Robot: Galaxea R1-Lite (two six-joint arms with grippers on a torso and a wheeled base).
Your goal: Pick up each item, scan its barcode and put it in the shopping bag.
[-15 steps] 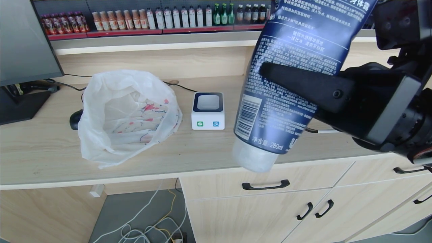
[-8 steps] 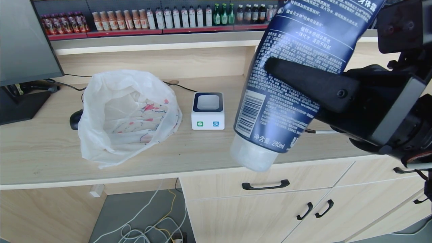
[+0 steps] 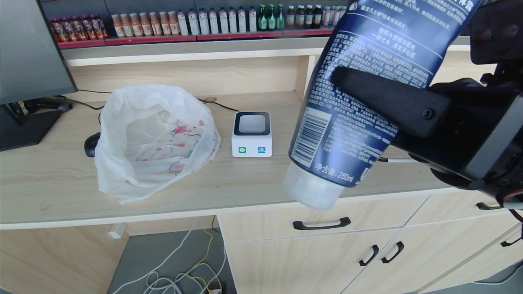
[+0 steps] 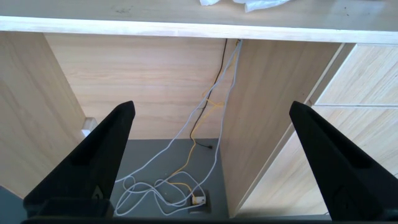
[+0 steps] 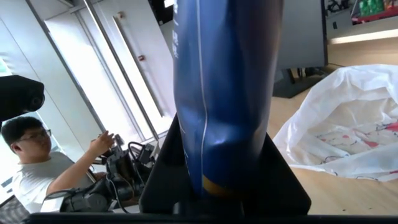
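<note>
Head view: I saw the right gripper [image 3: 355,87] clamped on the dark blue tube [image 3: 339,134], which hung tilted, cap down, above the counter's [image 3: 245,179] front edge, right of the scanner [image 3: 252,134]. Its barcode faced the camera. The shopping bag [image 3: 155,139] lay open left of the scanner.

Left wrist view: the left gripper [image 4: 212,112] stood wide open and empty, at about counter height, above floor cables [image 4: 180,180].

Right wrist view: both fingers [image 5: 165,168] pressed the tube's [image 5: 227,93] sides, with the bag [image 5: 348,124] beyond.
</note>
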